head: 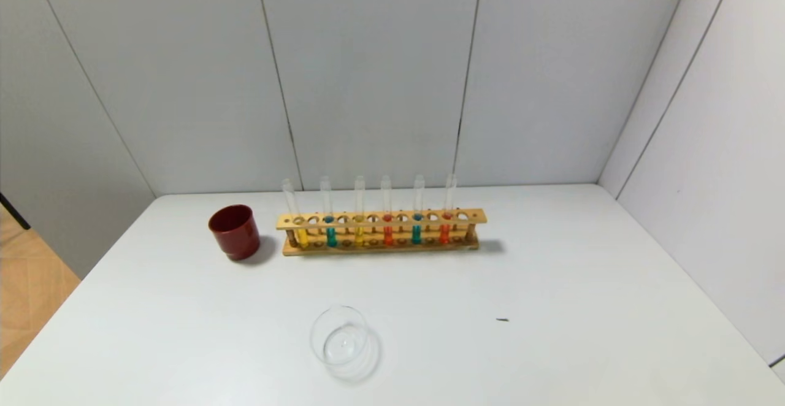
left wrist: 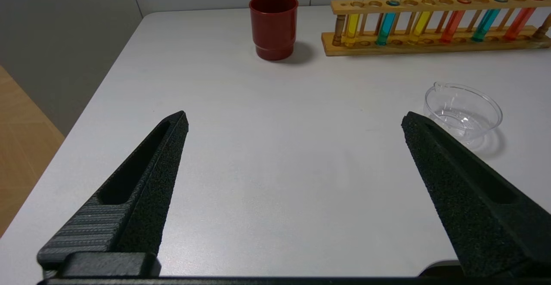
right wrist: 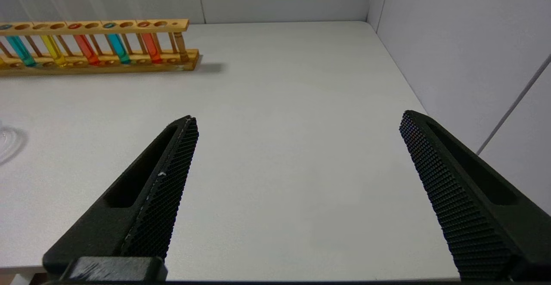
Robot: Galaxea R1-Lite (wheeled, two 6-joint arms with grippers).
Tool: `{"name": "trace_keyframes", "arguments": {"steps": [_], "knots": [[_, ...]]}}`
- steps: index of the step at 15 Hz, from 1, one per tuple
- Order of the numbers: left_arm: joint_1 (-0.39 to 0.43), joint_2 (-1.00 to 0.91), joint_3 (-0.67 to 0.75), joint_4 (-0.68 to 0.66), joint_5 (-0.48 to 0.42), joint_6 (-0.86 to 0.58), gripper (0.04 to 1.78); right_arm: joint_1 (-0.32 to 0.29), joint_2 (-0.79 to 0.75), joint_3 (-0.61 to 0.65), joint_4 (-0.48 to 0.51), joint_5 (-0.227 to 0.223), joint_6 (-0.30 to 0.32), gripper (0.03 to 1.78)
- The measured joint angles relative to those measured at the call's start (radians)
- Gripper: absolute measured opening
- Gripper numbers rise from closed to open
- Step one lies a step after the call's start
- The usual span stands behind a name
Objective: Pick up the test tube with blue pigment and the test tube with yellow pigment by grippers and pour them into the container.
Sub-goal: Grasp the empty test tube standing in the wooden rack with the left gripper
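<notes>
White table (head: 552, 283) lay under both arms. Left gripper (left wrist: 295, 119) and right gripper (right wrist: 299, 119) hovered wide, empty. Beyond sat the container (head: 339, 335); farther, the wooden rack (head: 380, 219) held the test tube with blue pigment (head: 330, 234) and the test tube with yellow pigment (head: 302, 235).

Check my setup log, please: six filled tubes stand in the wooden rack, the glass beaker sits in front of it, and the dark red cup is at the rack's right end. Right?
One detail is wrong. The dark red cup stands off the left end of the wooden rack, not the right, as the head view shows. The six filled tubes and the glass beaker in front are as you logged.
</notes>
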Motion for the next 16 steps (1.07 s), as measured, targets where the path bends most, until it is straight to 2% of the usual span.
{"name": "trace_keyframes", "arguments": {"steps": [16], "knots": [[0.000,0.000,0.000,0.004,0.003,0.024,1.75,0.000,0.000,0.000,0.000,0.000,0.000,1.71]]}}
